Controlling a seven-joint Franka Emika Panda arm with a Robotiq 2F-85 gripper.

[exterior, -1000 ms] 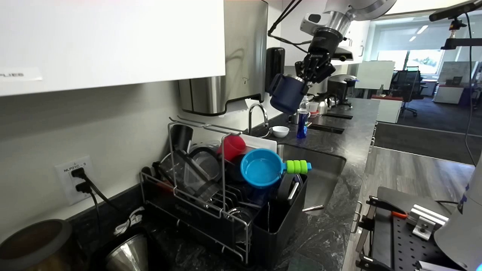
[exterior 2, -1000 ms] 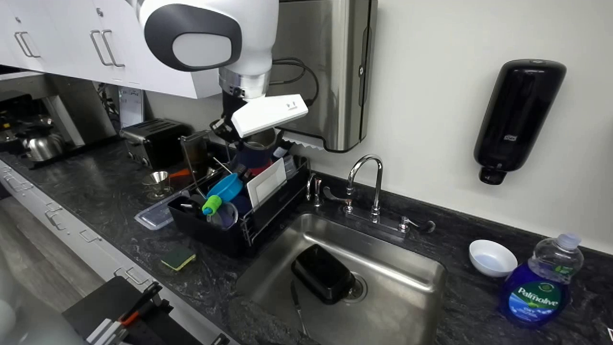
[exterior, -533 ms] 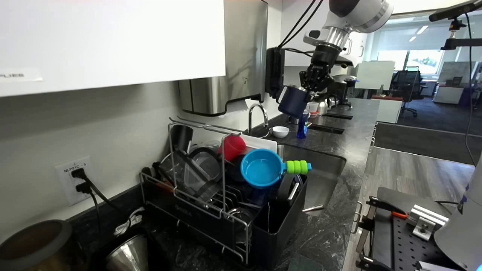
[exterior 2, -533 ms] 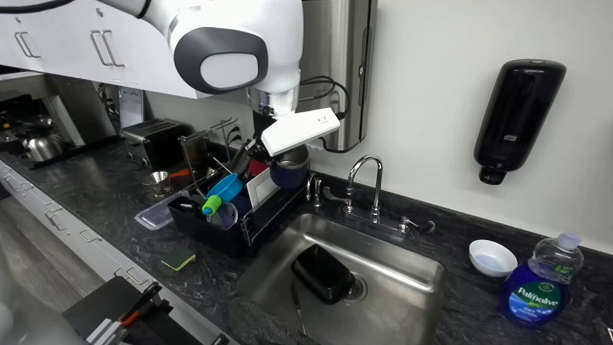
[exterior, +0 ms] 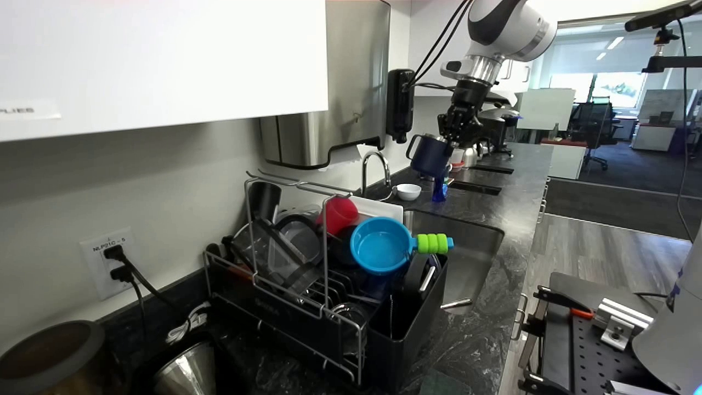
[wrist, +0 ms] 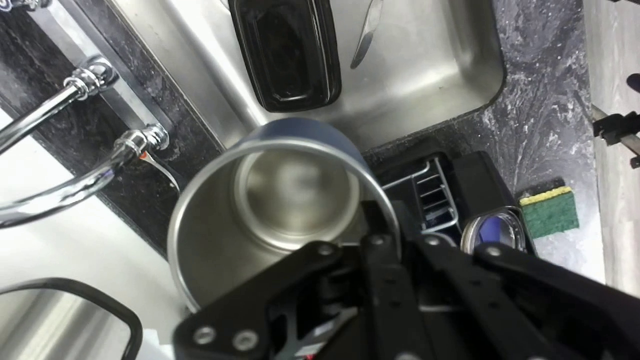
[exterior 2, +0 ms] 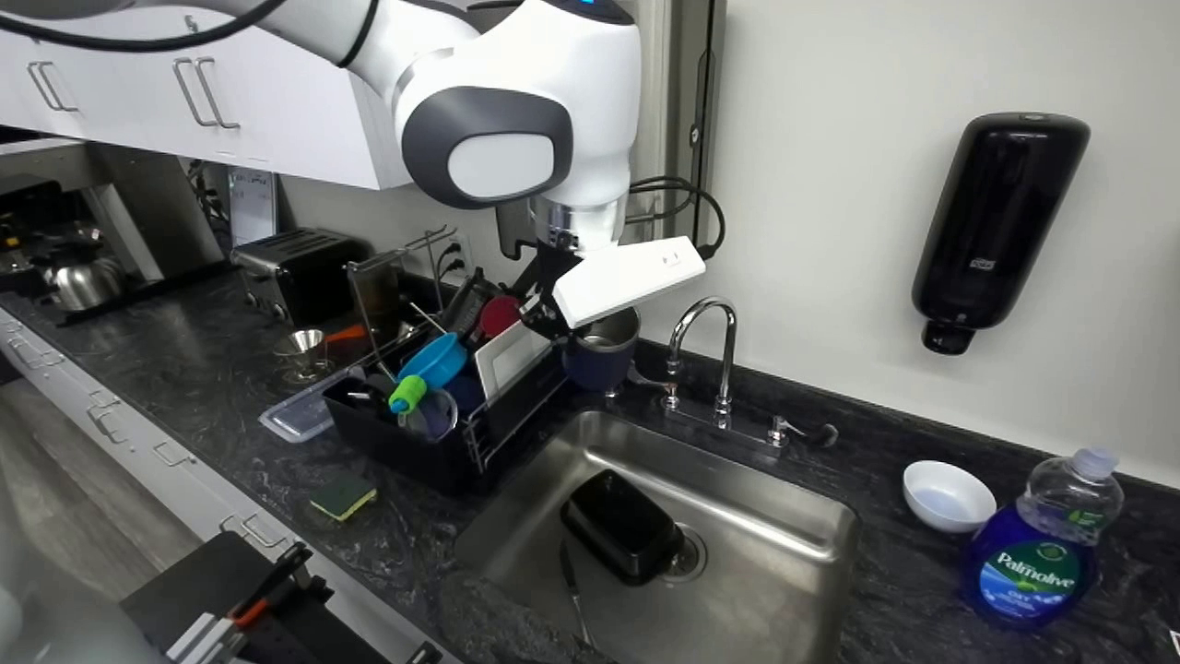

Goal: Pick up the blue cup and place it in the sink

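The blue cup is a dark blue mug with a steel inside; it shows in both exterior views (exterior: 431, 157) (exterior 2: 601, 361) and in the wrist view (wrist: 295, 131). My gripper (wrist: 391, 215) is shut on its rim, one finger inside and one outside. In an exterior view the gripper (exterior: 459, 125) holds the cup in the air, tilted, handle toward the wall. The steel sink (exterior 2: 765, 590) lies below; the cup appears above its back corner by the dish rack. The wrist view also shows the sink (wrist: 425, 95) beyond the cup. The wrist camera partly hides the fingers in an exterior view.
A black container (exterior 2: 622, 527) and a knife (exterior 2: 573, 590) lie in the sink. The faucet (exterior 2: 728, 364) rises behind it. A loaded dish rack (exterior 2: 516, 406) stands beside it. A white bowl (exterior 2: 948, 498), a soap bottle (exterior 2: 1032, 553) and a sponge (exterior 2: 344, 498) are on the counter.
The arm has carried the cup from above the dish rack toward the sink and lower, past the rack's edge. The grip on the rim looks the same.
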